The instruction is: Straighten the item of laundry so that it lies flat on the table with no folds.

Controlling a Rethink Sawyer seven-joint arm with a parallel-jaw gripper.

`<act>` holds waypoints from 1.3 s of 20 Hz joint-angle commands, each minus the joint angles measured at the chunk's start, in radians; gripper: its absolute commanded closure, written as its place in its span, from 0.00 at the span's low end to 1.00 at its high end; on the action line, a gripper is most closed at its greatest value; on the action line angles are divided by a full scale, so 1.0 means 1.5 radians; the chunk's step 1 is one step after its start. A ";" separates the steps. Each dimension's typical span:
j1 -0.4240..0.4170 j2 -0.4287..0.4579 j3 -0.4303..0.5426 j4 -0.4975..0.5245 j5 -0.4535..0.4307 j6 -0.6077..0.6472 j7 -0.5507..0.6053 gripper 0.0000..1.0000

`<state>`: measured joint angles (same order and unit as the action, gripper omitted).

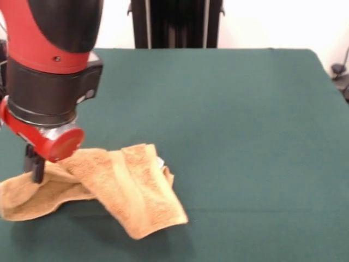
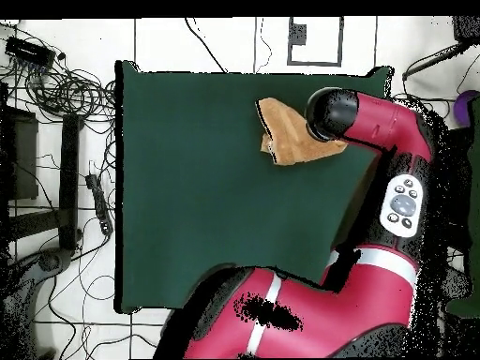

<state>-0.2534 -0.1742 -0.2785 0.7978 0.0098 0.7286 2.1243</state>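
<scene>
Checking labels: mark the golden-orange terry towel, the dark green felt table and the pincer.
golden-orange terry towel (image 1: 143, 202), front view, folded flap.
dark green felt table (image 1: 245, 136), front view, bare cloth.
pincer (image 1: 35, 166), front view, black tip at towel.

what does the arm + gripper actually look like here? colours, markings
The arm has glossy red shells with black joint sections and a white band near the base. A pale grey oval button pad sits on one link. In the front view a red disc-shaped cap sits above the black gripper.

The towel (image 1: 122, 188) is golden-orange terry with a flat woven band, a speck of white tag at its 2 o'clock edge. The surface (image 1: 234, 125) is plain dark green. The arm (image 1: 49, 60) is red and black.
</scene>
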 commanded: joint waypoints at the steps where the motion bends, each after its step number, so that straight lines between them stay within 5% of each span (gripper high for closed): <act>1: 0.004 0.029 0.109 0.017 -0.031 -0.033 -0.102 1.00; 5: -0.015 0.042 0.147 0.051 -0.043 -0.120 -0.081 1.00; 6: -0.011 0.043 0.140 0.049 -0.067 -0.139 -0.066 0.00; 10: -0.031 0.037 0.177 0.098 -0.061 -0.214 -0.032 0.00; 20: -0.021 0.032 0.165 0.115 -0.049 -0.240 0.055 0.00; 26: 0.001 0.019 0.152 0.121 -0.032 -0.153 0.055 0.00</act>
<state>-0.3020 -0.1792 -0.1494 0.8268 -0.0687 0.3863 2.1243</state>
